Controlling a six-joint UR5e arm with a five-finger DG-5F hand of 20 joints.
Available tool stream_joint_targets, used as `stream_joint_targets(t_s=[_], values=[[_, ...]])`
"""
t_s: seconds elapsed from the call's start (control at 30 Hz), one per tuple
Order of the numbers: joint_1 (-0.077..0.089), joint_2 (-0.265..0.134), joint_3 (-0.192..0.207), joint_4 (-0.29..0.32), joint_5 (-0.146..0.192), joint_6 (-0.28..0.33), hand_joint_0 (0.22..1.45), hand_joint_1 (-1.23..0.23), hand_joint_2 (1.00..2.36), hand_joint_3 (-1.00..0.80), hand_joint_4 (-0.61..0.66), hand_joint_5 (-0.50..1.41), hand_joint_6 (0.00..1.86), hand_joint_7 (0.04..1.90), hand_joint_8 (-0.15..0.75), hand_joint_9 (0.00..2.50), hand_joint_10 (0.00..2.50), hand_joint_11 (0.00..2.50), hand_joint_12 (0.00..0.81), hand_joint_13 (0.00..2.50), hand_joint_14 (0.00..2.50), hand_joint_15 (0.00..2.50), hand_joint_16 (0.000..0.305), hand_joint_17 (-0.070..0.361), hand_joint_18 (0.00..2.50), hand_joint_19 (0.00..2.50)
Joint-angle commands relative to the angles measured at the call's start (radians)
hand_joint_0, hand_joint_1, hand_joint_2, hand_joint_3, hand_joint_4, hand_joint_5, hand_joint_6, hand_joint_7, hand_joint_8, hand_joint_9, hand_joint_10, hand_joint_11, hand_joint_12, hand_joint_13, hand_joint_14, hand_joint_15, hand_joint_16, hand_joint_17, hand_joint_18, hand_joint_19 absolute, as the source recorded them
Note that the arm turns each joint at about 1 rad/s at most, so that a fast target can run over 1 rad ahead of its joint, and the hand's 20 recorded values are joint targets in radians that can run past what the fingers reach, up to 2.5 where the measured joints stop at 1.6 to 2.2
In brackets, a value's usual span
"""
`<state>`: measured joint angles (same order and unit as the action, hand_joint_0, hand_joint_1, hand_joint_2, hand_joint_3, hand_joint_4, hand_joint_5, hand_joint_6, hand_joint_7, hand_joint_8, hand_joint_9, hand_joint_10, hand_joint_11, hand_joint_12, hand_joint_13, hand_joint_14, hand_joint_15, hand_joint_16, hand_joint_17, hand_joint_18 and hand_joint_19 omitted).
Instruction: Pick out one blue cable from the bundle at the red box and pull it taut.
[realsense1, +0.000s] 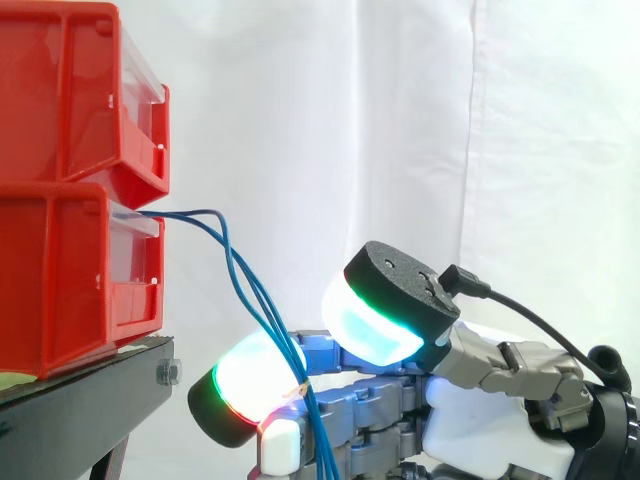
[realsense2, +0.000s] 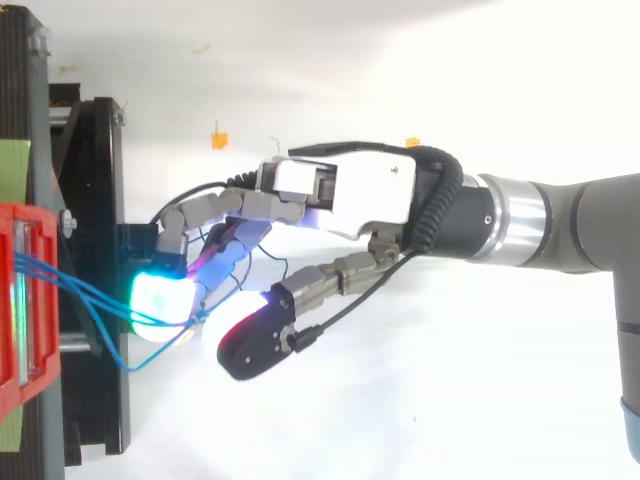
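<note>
Cables, blue and thin (realsense1: 258, 300), leave the front lip of the lower red bin (realsense1: 60, 280) as a small bundle, rise slightly, then bend down and to the right in loose curves rather than a straight line. In the side view they run down to the hand (realsense1: 490, 430), pass just in front of a fingertip (realsense1: 250, 385) that glows white with green and red edges, cross the curled fingers below it and go on to the bottom edge. The hand is half open at this bundle: its fingers curl in and several strands pass between the pads. The thumb's thick pad (realsense1: 385, 310), glowing cyan and green, sits above and to the right of the strands, clear of them. From above, the cables (realsense2: 80, 290) stretch from the red bin (realsense2: 10, 300) to a cyan fingertip (realsense2: 160, 295), and one strand loops out below it. The palm (realsense2: 350, 190) lies to the right, with the grey arm (realsense2: 580, 225) behind it. A second red bin (realsense1: 60, 90) is stacked on the lower one, both on the black stand (realsense1: 80, 410), before the white curtain (realsense1: 400, 120).
</note>
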<state>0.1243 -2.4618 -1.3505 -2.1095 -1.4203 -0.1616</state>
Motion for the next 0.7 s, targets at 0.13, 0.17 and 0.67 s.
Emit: stream_joint_targets(t_s=[0.13, 0.17, 0.67], values=[[0.011, 0.001, 0.001, -0.001, -0.002, 0.01, 0.63, -0.66, 1.01, -0.31, 0.21, -0.11, 0.5, 1.17, 0.282, 0.91, 0.01, 0.42, 0.353, 0.87, 0.01, 0.44, 0.049, 0.11, 0.75, 0.61], [0.014, 0.001, 0.001, -0.003, -0.003, 0.014, 0.63, -0.69, 1.02, -0.28, 0.22, -0.11, 0.5, 1.17, 0.281, 0.9, 0.01, 0.41, 0.354, 0.87, 0.02, 0.44, 0.049, 0.11, 0.75, 0.62], [0.02, 0.001, 0.001, -0.001, -0.003, 0.034, 0.64, -0.7, 1.02, -0.2, 0.2, -0.1, 0.5, 1.19, 0.279, 0.91, 0.01, 0.41, 0.358, 0.88, 0.02, 0.44, 0.049, 0.111, 0.77, 0.63]])
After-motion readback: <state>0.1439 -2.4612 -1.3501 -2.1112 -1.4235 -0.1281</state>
